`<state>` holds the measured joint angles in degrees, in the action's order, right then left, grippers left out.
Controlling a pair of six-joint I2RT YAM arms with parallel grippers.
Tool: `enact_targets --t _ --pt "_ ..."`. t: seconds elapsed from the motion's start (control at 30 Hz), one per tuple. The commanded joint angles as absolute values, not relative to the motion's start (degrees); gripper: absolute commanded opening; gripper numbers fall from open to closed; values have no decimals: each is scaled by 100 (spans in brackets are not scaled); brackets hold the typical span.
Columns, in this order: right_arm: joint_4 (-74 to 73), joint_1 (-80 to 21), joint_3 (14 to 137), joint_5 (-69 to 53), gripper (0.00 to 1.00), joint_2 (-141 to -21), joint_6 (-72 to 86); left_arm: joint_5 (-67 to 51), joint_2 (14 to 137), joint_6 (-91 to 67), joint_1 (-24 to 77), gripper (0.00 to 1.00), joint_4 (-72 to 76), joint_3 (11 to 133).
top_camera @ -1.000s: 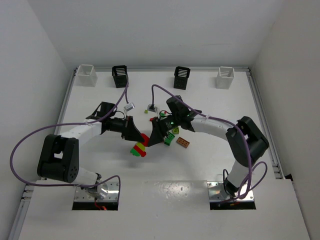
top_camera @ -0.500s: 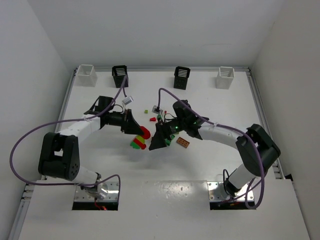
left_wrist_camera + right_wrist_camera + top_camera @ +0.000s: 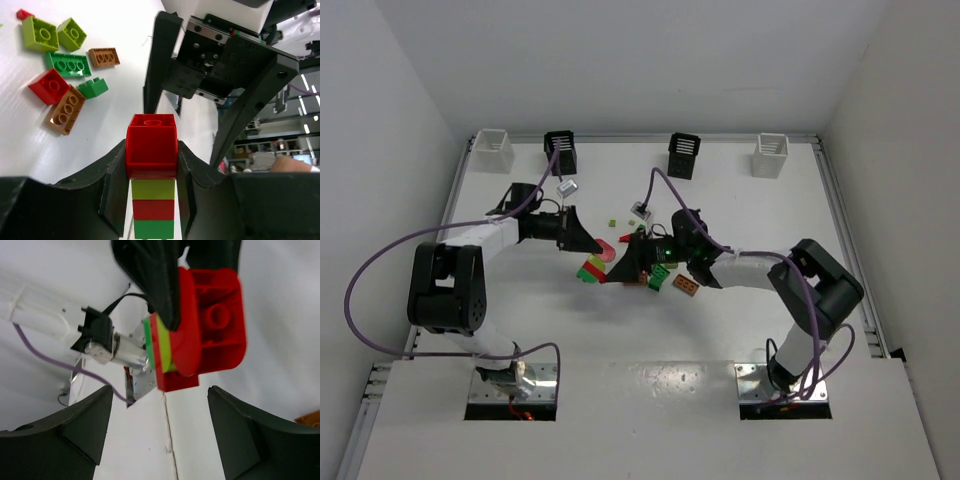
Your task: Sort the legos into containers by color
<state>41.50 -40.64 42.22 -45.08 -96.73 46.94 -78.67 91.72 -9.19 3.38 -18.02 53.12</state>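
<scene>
1. Since a second ago, both arms have drawn toward the far middle of the counter (image 3: 620, 350), and the right gripper (image 3: 160, 425) has spread its fingers much wider.
2. My left gripper (image 3: 151, 160) is clamped on the lego stack (image 3: 153, 190), holding it well above the counter, in front of the two black bins (image 3: 560, 152) at the far edge.
3. My right gripper stands apart and empty. Its fingers lie to either side of the stack's free end, touching nothing.
4. What the coming move turns on: the stack's long axis runs across the left fingers, not straight toward the right gripper. The big red brick (image 3: 151, 150) at the tip faces that gripper, a little ahead of its fingertips, so the right arm is the one placed to take the rest.
5. Below the red brick the stack goes yellow-green, red, then green, all thinner layers. The left fingers grip only the big red brick, and those layers stick out free.
6. I judge the step to be pulling the red brick off. A square closing on the thinner layers is needed, or the whole stack may twist.
7. Loose legos (image 3: 67, 64) lie on the counter just beside the grippers.
</scene>
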Motion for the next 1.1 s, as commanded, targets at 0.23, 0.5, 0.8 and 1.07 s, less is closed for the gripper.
enact_targets --t 0.23,0.5,0.8,1.07 --pt "5019 -4087 4413 -3999 78 -10063 5326 -8340 9237 -1187 264 0 -1758 5678" --pt "5493 -4139 4553 -4139 78 -10282 5747 -8455 9342 -1081 264 0 -1863 5678" --pt "5783 -4192 4746 -4351 74 -10503 6012 -9263 9878 1834 71 0 -4734 6440" --pt "5783 -4245 4746 -4351 38 -10503 5959 -9264 10134 2646 0 0 -5510 6776"
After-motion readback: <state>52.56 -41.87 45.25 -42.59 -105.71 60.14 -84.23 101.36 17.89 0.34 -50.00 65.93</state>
